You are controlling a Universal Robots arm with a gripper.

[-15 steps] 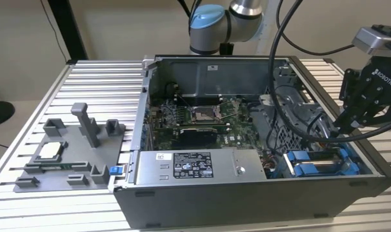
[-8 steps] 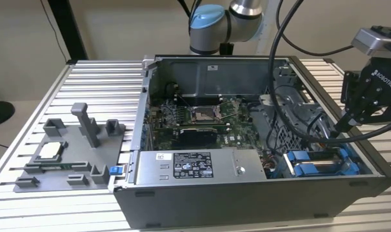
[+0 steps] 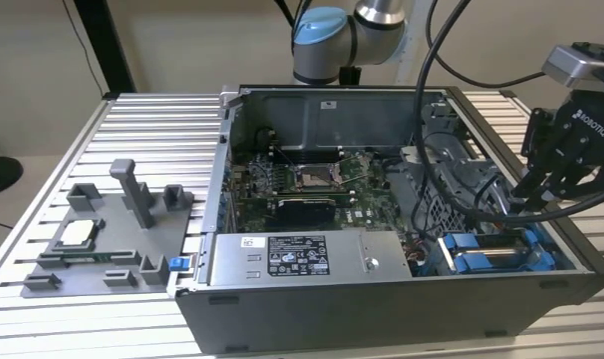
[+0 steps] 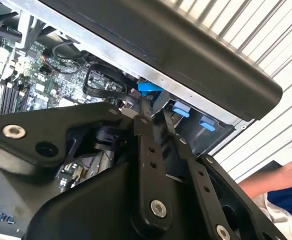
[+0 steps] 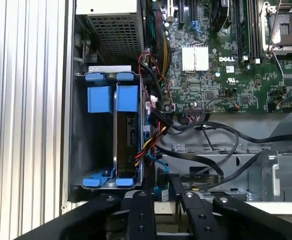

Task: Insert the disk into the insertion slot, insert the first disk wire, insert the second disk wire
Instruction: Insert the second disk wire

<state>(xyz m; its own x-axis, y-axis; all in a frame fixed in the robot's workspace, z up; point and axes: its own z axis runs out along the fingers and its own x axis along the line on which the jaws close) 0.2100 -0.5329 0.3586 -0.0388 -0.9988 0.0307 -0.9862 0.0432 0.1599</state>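
Disk point(image 5: 122, 140) sat in insertion slot point(image 5: 88, 145), blue carrier point(image 5: 127, 97) clipping it fast. End effector point(image 3: 526, 200) hovered near the wires point(image 5: 146, 145) beside the disk; grip could not be told.

The insertion slot point(image 5: 93, 145) is matt grey metal with smooth blue plastic rails point(image 5: 100, 99); the table point(image 5: 26, 125) is ribbed metal.

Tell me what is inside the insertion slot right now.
In the first wrist view the insertion slot holds the disk, edge-on in its blue carrier, on the side nearer the motherboard; the other side looks dark. Coloured wires beside it hide whether anything is plugged in.
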